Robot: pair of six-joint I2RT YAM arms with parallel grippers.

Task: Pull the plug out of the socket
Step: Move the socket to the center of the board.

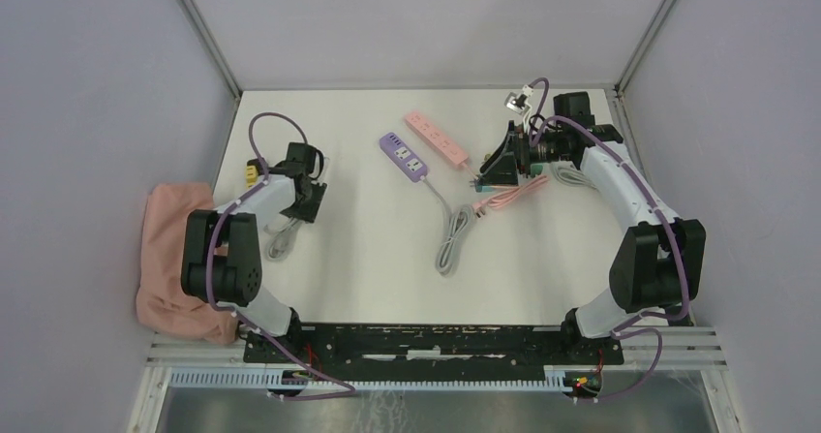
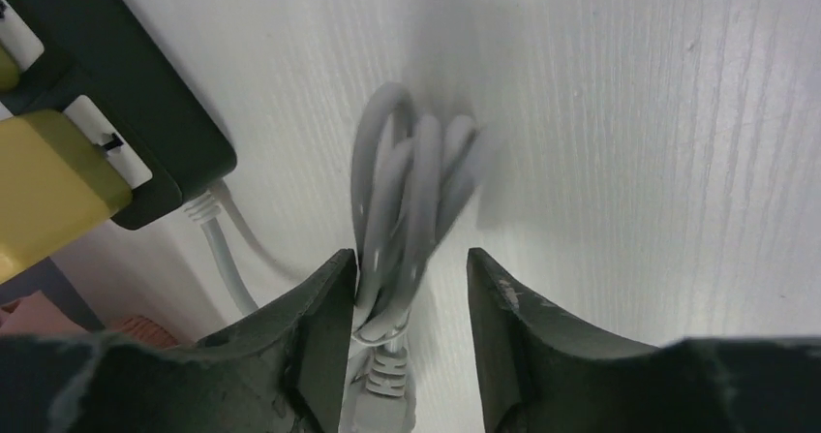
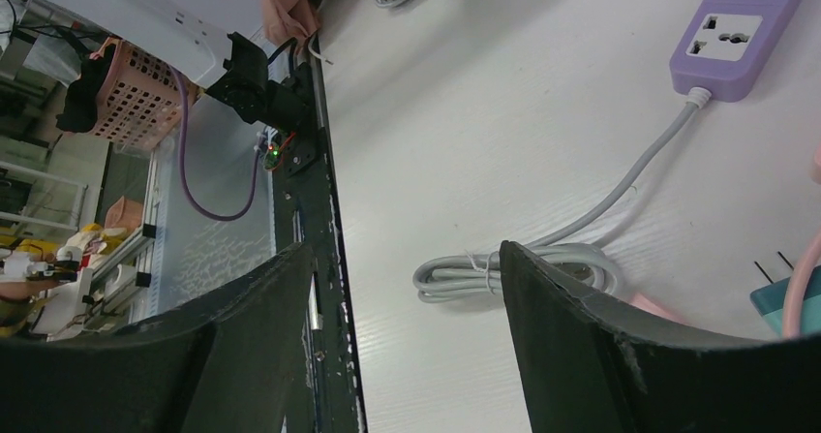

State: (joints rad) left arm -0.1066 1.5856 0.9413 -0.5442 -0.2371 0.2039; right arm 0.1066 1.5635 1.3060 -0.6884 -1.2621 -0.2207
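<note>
I am straddling the coiled grey cable (image 2: 407,201) with the unclenched left gripper (image 2: 407,293), seemingly to anchor the black socket strip (image 2: 131,94) holding the blocky yellow plug (image 2: 48,186), upper left in its wrist view; the right gripper (image 3: 407,293) is hovering released.

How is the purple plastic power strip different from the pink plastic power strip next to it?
The purple plastic power strip is shorter and wider; the pink plastic power strip is longer and slimmer. The purple one trails a grey cord, bundled nearer the arms; the pink one has a pink cord looped by its end, toward the right arm. Both lie flat on the white table, slanted the same way.
</note>
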